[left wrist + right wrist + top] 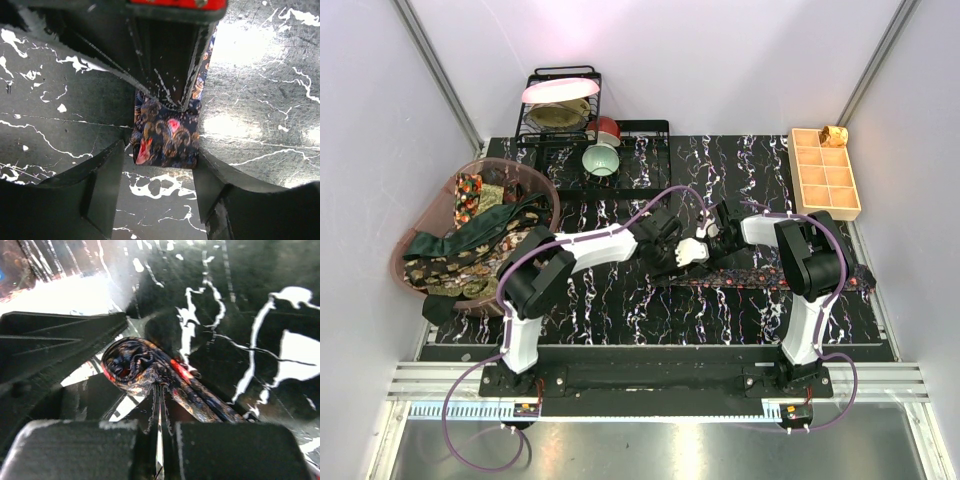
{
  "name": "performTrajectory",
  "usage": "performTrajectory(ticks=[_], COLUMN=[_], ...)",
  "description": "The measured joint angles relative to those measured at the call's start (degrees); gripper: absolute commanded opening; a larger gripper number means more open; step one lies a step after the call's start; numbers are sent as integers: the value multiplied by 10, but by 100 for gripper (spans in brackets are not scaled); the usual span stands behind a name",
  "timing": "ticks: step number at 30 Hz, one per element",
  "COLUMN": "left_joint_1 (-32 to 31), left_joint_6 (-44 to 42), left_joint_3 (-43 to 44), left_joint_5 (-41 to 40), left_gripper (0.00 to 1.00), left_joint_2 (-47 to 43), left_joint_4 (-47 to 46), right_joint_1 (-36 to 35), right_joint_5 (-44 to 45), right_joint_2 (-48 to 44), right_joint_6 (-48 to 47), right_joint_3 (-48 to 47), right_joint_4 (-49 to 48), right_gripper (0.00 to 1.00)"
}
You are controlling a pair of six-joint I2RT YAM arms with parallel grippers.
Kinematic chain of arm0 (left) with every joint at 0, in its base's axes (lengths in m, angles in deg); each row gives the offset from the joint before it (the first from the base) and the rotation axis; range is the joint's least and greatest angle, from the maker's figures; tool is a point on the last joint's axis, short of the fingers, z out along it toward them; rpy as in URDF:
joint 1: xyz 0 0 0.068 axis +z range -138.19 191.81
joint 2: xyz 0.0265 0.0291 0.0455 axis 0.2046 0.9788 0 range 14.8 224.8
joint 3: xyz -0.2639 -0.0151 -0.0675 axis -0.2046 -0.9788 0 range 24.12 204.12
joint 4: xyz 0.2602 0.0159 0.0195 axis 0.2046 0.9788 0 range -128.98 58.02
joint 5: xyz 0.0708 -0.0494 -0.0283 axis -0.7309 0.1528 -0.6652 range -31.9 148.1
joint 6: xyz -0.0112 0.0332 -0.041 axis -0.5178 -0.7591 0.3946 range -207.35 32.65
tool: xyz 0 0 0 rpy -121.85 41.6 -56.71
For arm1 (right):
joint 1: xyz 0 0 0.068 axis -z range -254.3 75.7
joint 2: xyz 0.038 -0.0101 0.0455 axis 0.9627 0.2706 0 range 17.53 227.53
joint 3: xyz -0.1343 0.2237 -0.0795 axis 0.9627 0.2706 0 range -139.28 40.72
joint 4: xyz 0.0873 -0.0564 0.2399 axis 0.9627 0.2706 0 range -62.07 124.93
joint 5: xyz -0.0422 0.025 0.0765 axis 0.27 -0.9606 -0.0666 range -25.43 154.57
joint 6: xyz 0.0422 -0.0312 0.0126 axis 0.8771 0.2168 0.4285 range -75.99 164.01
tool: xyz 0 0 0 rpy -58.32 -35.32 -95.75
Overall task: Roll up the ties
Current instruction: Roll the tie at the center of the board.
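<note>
Grippers meet mid-table over one end of a dark paisley tie (165, 135). We see the right gripper (159, 427) with its fingers pressed fully together, pinching the fabric just behind a small coil rolled at the tie's end. The left gripper (160, 167) faces it with jaws partly parted, one finger at each edge of the rolled end. We cannot tell whether those fingers press on the cloth. From above, the rest of the tie lies flat on the black marbled table (620, 310), stretched from the grippers toward the right edge and passing under the right arm. A heap of ties (470, 240) fills a pink basket (535, 176) at the left. A dish rack (645, 128) stands at the back, and a tan gridded tray (810, 185) at the back right.
</note>
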Motion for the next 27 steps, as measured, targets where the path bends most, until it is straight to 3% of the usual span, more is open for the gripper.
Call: performTrajectory(ticks=[5, 17, 23, 27], left_joint_1=[4, 6, 6, 7], left_joint_6=[6, -1, -34, -53], left_joint_3=[-9, -46, -53, -54], left_joint_5=[17, 48, 68, 80], left_gripper=[68, 72, 60, 61], left_joint_2=[-2, -15, -15, -15], left_joint_4=[-15, -87, -105, -105], right_joint_1=[0, 0, 0, 1], right_joint_5=[15, 24, 25, 26], right_joint_2=[0, 0, 0, 0], right_joint_6=[-5, -12, -14, -16], right_joint_3=[-2, -6, -7, -10], right_joint_4=[11, 23, 26, 31], right_gripper=[0, 0, 0, 0])
